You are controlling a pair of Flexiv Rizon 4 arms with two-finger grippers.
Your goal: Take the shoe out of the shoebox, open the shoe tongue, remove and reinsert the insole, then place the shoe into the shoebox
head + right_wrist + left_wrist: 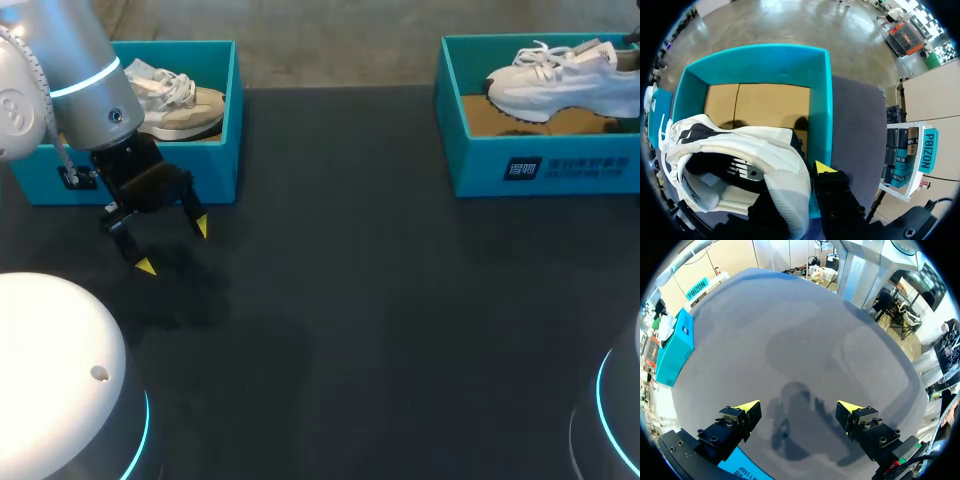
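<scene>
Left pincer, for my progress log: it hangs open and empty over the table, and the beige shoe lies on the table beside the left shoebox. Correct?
Not quite. The head view shows the beige shoe inside the left shoebox, not on the table beside it. The left pincer does hang open and empty over the table.

We count two teal shoeboxes at the far edge of the black table (350, 300): the left shoebox (220, 165) and the right shoebox (480, 165). Two sneakers as well, one beige sneaker (185, 105) in the left box, one white sneaker (560, 85) in the right gripper.
</scene>
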